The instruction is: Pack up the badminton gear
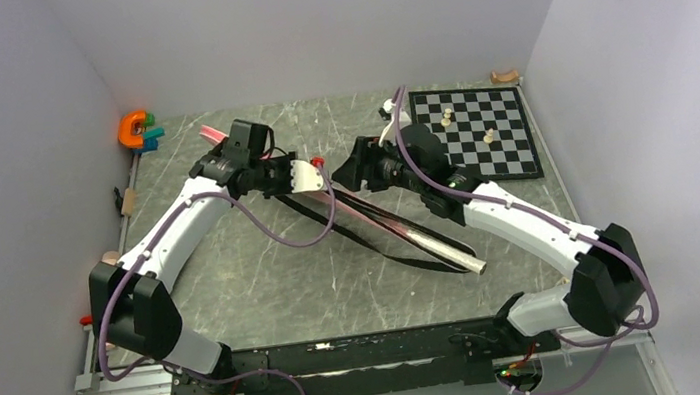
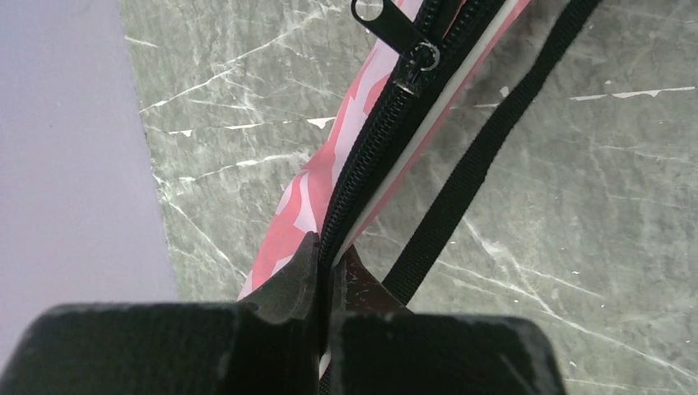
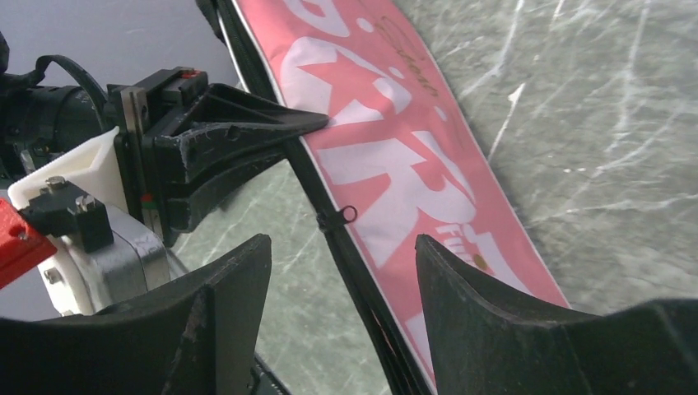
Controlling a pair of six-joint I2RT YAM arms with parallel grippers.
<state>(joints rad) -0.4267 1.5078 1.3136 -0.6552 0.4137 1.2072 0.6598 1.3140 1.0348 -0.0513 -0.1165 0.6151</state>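
- Left gripper (image 2: 329, 257) has its jaws closed tight on the zipper edge of the bag (image 2: 300, 197), which lies across the middle of the table (image 1: 268, 298).
- Right gripper (image 3: 342, 247) is wide open and empty, near the zipper pull (image 3: 339, 217).
- Likely step: working the zipper. Next, the right must pinch the small pull.

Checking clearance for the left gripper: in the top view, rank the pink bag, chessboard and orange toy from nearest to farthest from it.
1. Pink bag, clamped in the left gripper.
2. Chessboard, back right.
3. Orange toy, back left corner.
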